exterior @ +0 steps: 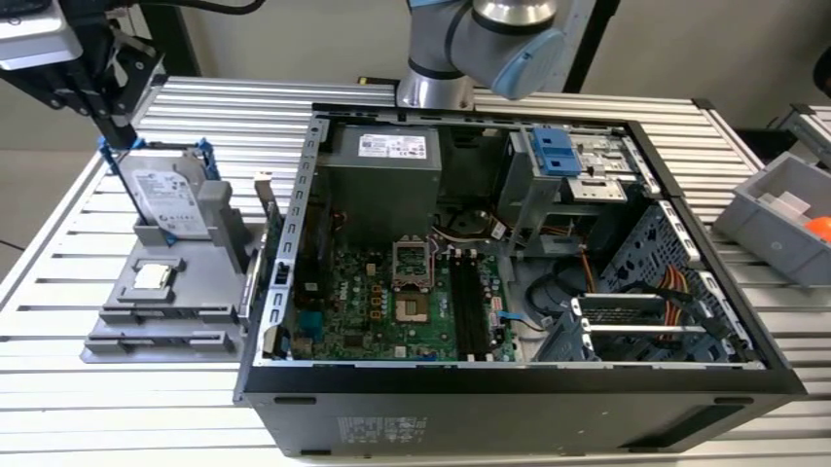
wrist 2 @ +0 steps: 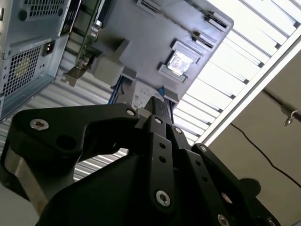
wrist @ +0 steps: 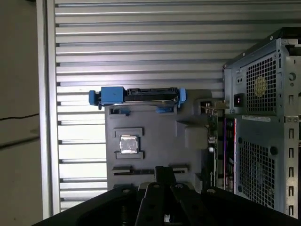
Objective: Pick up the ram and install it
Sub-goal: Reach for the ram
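Exterior view: gripper [exterior: 124, 136] hangs high over the gray holder [exterior: 130, 341], beside the open computer case [exterior: 520, 389]. Second wrist view: fingers [wrist 2: 157, 141] drawn together, nothing gripped. First wrist view: ram [wrist: 124, 171] sits dark and edge-on along the holder's edge opposite the hard drive [wrist: 141, 95]. The gripper lines up over its middle.

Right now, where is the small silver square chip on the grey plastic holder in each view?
Exterior view: small silver square chip, on the grey plastic holder at the exterior view's left.
First wrist view: mid-holder, in a square recess.
Second wrist view: same recess on the holder.
Shared landmark: metal computer case beside the holder.
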Robot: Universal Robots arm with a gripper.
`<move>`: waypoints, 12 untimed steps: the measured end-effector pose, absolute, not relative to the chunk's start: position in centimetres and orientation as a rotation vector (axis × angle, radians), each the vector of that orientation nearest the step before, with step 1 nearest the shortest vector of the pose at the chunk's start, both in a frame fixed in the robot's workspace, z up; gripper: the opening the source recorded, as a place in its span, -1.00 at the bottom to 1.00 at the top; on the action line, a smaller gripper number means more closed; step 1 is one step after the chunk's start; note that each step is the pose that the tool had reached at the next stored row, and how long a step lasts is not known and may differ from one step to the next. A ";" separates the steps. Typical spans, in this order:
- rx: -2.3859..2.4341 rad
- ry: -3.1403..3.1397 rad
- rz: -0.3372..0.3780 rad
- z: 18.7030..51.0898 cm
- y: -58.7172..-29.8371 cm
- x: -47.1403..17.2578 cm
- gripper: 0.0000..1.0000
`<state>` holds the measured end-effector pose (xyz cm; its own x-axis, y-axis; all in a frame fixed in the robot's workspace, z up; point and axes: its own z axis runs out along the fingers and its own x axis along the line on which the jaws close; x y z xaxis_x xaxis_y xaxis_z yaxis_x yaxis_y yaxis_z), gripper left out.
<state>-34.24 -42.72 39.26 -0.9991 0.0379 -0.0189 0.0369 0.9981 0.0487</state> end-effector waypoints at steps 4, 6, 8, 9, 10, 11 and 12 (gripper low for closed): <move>0.058 3.120 0.076 39.2 -43.3 -34.3 -1.00; 0.058 3.120 0.076 39.2 -43.5 -34.3 -1.00; 0.058 3.120 0.076 39.2 -43.8 -34.4 -1.00; 0.058 3.120 0.076 39.2 -44.0 -34.4 -1.00; 0.058 3.120 0.075 39.3 -44.1 -34.4 -1.00; 0.058 3.120 0.075 39.3 -44.2 -34.4 -1.00; 0.058 3.121 0.076 39.3 -44.4 -34.4 -1.00</move>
